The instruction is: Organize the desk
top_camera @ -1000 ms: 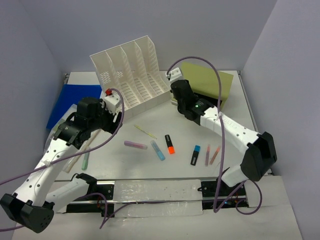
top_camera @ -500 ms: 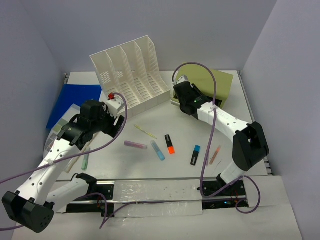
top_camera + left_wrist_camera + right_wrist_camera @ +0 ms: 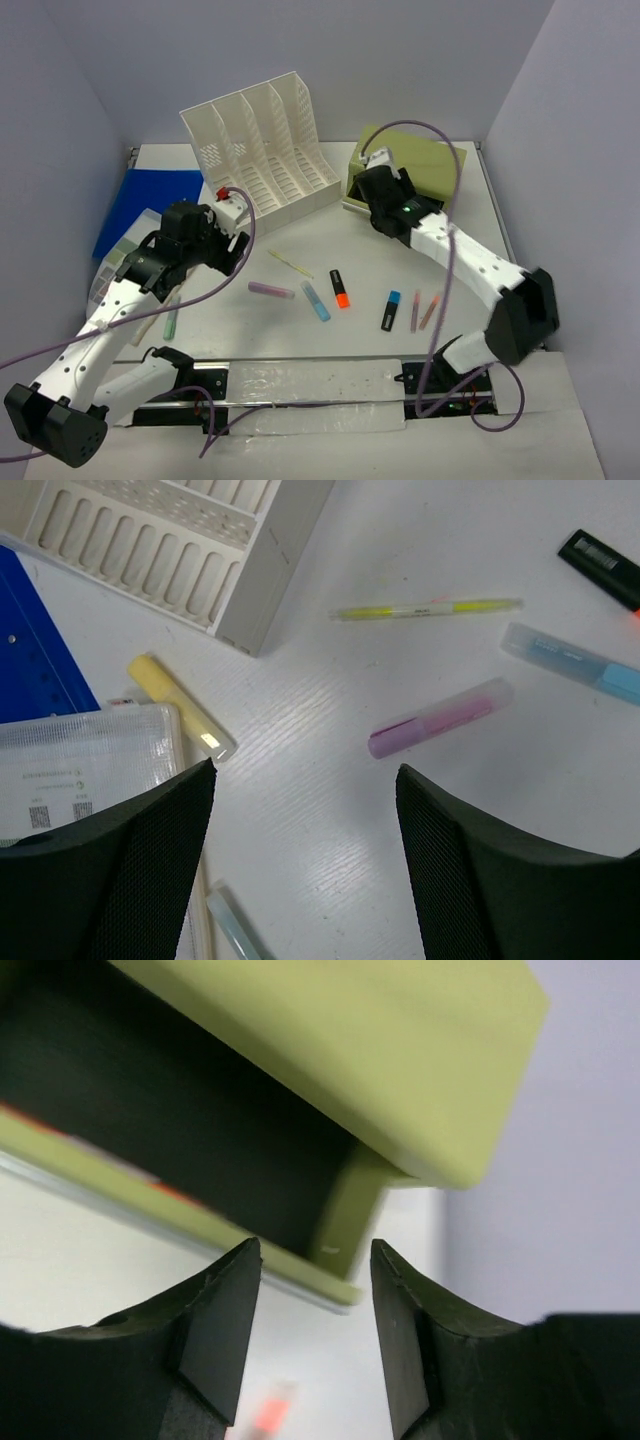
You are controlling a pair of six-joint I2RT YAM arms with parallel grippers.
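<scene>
The desk (image 3: 350,245) is a white tabletop with several pens and highlighters strewn across its middle. My left gripper (image 3: 236,248) is open and empty, hovering above the desk (image 3: 300,810) left of a purple marker (image 3: 440,718) and near a yellow highlighter (image 3: 180,705). In the left wrist view the gripper (image 3: 305,865) has nothing between its jaws. My right gripper (image 3: 362,188) is open and empty at the front of the olive-green drawer box (image 3: 415,172). In the right wrist view the gripper (image 3: 315,1260) is close to the open drawer's corner (image 3: 345,1215).
A white slotted file rack (image 3: 260,150) stands at the back. A blue folder (image 3: 150,205) and a clear pouch (image 3: 125,255) lie at the left. A thin yellow pen (image 3: 290,264), blue highlighter (image 3: 315,300), black-orange highlighter (image 3: 340,287) and black-blue highlighter (image 3: 390,310) lie mid-desk.
My right gripper has shifted right, closer to the drawer box's open front, and its arm swung outward. My left gripper has moved slightly down toward the desk. The pens have not moved.
</scene>
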